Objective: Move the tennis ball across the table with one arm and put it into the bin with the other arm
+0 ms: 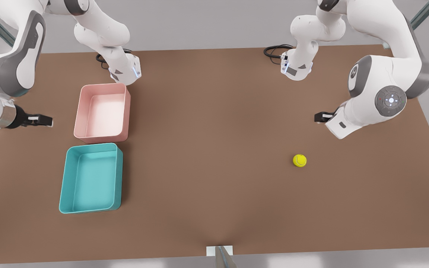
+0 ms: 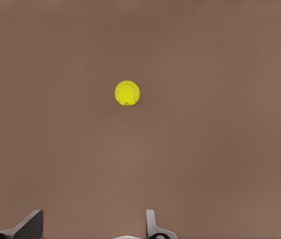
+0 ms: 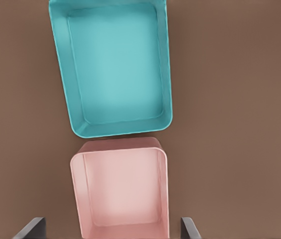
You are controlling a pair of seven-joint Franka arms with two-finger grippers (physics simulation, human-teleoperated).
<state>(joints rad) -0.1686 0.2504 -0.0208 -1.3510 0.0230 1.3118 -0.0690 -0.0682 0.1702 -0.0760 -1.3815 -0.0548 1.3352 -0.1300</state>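
Observation:
The tennis ball (image 1: 299, 160) lies on the brown table (image 1: 214, 149) toward the front view's right, and it shows in the left wrist view too, tennis ball (image 2: 127, 93). My left gripper (image 1: 321, 117) hovers above the table a little behind the ball; its fingers (image 2: 31, 225) stand apart, open and holding nothing. The teal bin (image 1: 90, 178) sits at the front view's left, also seen as bin (image 3: 165, 74). My right gripper (image 1: 42, 120) hangs left of the trays, open with nothing in it, its fingertips (image 3: 31, 226) framing the pink tray.
A smaller pink tray (image 1: 102, 112) stands directly behind the teal bin, nearly touching it, also seen as pink tray (image 3: 120, 194). Both arm bases and black cables (image 1: 274, 50) are at the table's far edge. A metal post (image 1: 222, 257) sticks up at the near edge.

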